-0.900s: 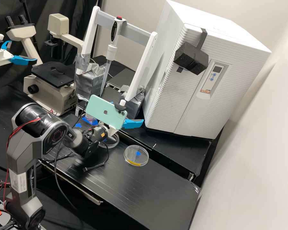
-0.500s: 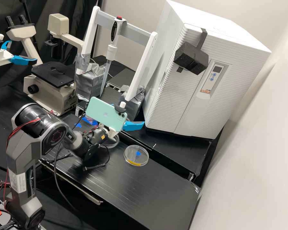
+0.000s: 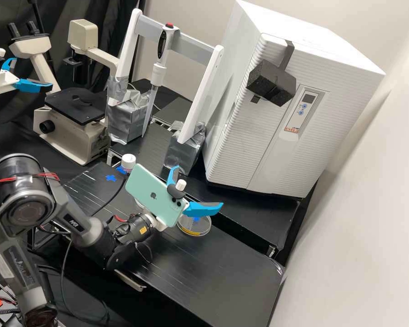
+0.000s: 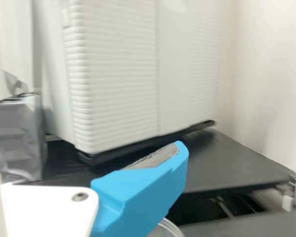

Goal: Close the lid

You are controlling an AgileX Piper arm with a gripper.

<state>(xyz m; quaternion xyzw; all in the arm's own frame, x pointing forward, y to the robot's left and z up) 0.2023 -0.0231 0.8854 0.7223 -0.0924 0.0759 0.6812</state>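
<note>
One gripper, empty, its two blue fingers spread wide apart above the bench. One phone is mounted on it. One clear round dish, with a yellow edge strip, lies on the bench, partly behind one finger; whether its lid is on cannot be told. One further clear rim, mostly hidden behind the phone: dish or lid, undetermined. Beyond: one white-capped bottle, one microscope, one white cabinet.
</note>
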